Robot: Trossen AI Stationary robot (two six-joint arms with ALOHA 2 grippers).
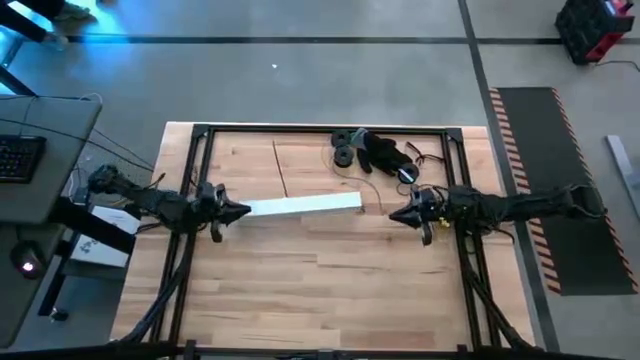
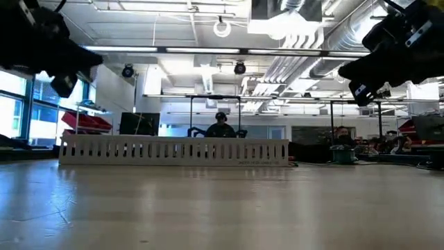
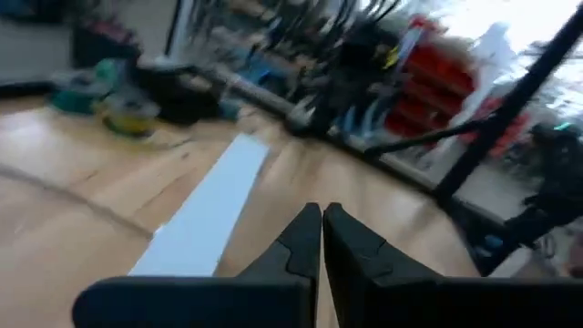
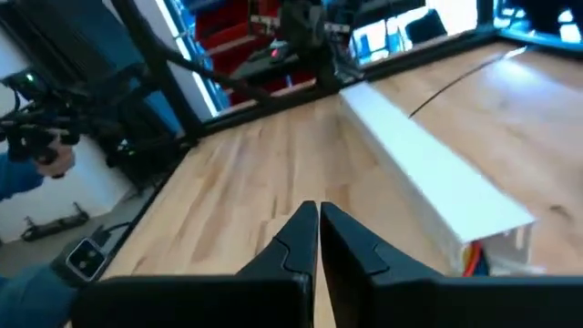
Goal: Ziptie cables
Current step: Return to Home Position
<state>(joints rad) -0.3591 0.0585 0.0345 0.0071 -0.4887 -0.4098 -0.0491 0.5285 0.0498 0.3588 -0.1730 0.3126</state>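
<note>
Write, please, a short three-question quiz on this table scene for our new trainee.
1. True or false: seen from above, the white duct lies between the left gripper and the right gripper.
2. Fill in: the cables show only at the duct's open ____.
3. Each gripper holds: A the duct; B the cables; C nothing.
Key: 1 true; 2 end; 3 C.

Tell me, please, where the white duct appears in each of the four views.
High view: the white duct lies mid-table, between the left claw and the right claw.
Low view: the duct spans the middle, slotted side facing the camera.
Left wrist view: the duct runs away ahead.
Right wrist view: the duct runs away ahead, cables showing at its near end.
Shared landmark: the wooden table.
</note>
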